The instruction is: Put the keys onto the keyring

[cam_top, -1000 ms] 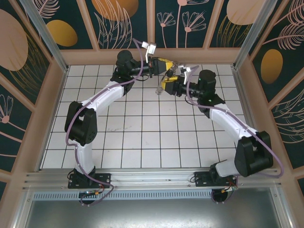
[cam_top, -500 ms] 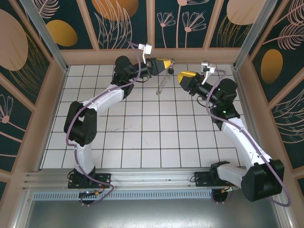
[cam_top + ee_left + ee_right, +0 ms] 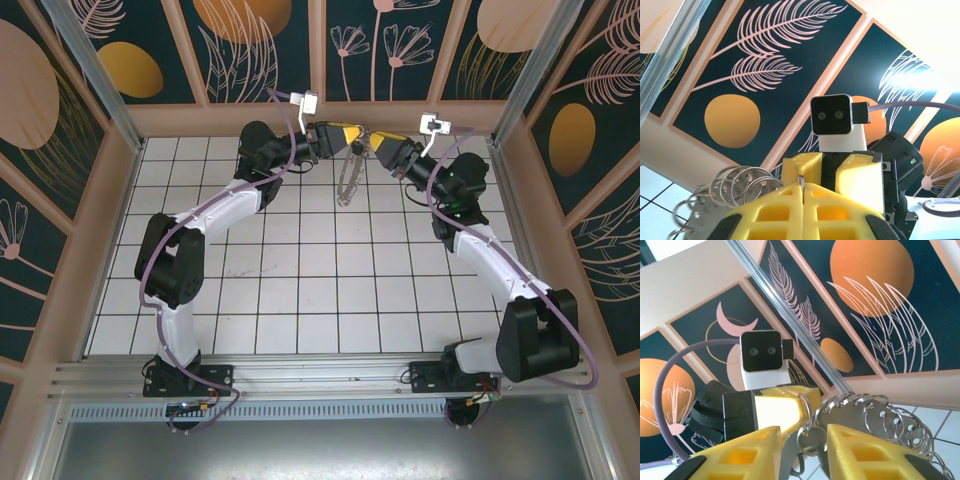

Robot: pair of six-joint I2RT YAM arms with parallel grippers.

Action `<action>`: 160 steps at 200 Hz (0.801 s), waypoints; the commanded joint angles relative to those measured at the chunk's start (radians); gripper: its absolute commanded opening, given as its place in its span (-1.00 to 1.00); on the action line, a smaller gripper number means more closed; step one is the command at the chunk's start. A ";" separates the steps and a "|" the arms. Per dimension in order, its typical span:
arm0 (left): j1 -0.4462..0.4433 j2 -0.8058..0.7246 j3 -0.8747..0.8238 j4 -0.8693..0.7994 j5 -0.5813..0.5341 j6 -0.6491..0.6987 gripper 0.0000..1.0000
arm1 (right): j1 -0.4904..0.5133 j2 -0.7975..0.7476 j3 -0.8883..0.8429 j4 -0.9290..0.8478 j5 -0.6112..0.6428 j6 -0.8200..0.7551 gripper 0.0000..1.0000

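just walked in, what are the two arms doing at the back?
The left end effector is shut on the thin silvery floppy keyring fringed with small metal rings, holding it in the air above the far tiles. The right end effector faces it, jaws apart just short of the rings.

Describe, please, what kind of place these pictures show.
Probably a small robot test cell, not a home: a white tiled floor, walls of printed plant panels, an aluminium rail bearing the left arm and right arm.

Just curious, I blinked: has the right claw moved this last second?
Yes. The right gripper has shifted toward the back wall in the overhead view.
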State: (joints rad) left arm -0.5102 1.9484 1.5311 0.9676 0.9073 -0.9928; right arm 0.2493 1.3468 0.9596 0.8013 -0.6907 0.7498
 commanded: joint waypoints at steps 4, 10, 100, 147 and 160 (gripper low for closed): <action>-0.003 -0.037 0.009 0.078 0.001 -0.017 -1.00 | 0.005 0.019 0.047 0.134 -0.034 0.065 -0.45; -0.004 -0.037 0.009 0.079 0.003 -0.018 -1.00 | 0.007 0.022 0.050 0.138 -0.036 0.066 -0.48; -0.008 -0.034 0.017 0.090 0.013 -0.026 -1.00 | 0.026 0.065 0.063 0.141 -0.032 0.062 -0.36; -0.011 -0.034 0.020 0.091 0.017 -0.026 -1.00 | 0.026 0.083 0.061 0.154 -0.044 0.071 -0.44; -0.011 -0.035 0.018 0.091 0.016 -0.026 -1.00 | 0.027 0.086 0.064 0.155 -0.045 0.072 -0.49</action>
State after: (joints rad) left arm -0.5137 1.9484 1.5311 0.9916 0.9115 -1.0050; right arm 0.2703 1.4231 0.9993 0.8932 -0.7090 0.8112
